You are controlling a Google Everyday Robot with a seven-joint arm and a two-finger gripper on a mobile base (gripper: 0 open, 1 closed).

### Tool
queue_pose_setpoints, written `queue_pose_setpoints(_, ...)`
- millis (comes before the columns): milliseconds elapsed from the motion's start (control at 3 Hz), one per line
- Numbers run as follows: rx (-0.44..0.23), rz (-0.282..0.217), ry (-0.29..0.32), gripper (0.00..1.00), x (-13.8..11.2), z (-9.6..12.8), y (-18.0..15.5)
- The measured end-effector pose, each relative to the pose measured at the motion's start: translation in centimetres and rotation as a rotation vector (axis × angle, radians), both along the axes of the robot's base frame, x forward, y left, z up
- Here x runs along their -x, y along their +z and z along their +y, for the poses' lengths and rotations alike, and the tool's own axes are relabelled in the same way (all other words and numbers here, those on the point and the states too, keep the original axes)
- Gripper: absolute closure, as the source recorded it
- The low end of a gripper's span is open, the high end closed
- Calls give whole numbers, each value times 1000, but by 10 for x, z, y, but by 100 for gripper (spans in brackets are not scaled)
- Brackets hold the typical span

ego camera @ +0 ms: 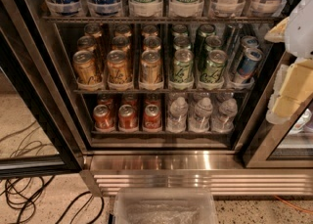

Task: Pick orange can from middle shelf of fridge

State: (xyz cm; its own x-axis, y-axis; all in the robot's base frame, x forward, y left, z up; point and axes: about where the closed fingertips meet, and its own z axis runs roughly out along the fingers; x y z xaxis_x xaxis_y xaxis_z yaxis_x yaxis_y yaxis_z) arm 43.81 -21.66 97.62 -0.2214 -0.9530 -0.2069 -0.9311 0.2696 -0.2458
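1. Looking straight into the fridge (195,162) with its door open. Nothing is picked yet, so the whole grasp is ahead of me.
2. The can (151,66) I'd go for stands in the front row of the shelf (161,91), on its left half. It heads the rightmost of three orange columns, with the green cans (183,65) just beside it on the right.
3. The gripper (292,88) sits at the right edge of view, outside the fridge, roughly level with that shelf and well apart from the can. It is open.
4. On orientation, the can is upright with its long axis vertical, silver lid on top and script label facing out toward me. More orange cans queue directly behind it.
5. What's left, as I judge it: bring the gripper across and into the shelf, clamp on the can's sides, lift it clear of the tray lip and draw it out.
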Motion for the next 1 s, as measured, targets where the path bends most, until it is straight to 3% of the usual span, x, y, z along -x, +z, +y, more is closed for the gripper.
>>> queue_pose_setpoints(333,-4,-6,3,0,0,2,0)
queue_pose_setpoints(667,-83,-18,53,0,8,17,-13)
queue_pose_setpoints(1000,-236,-18,125,0,23,49,-57)
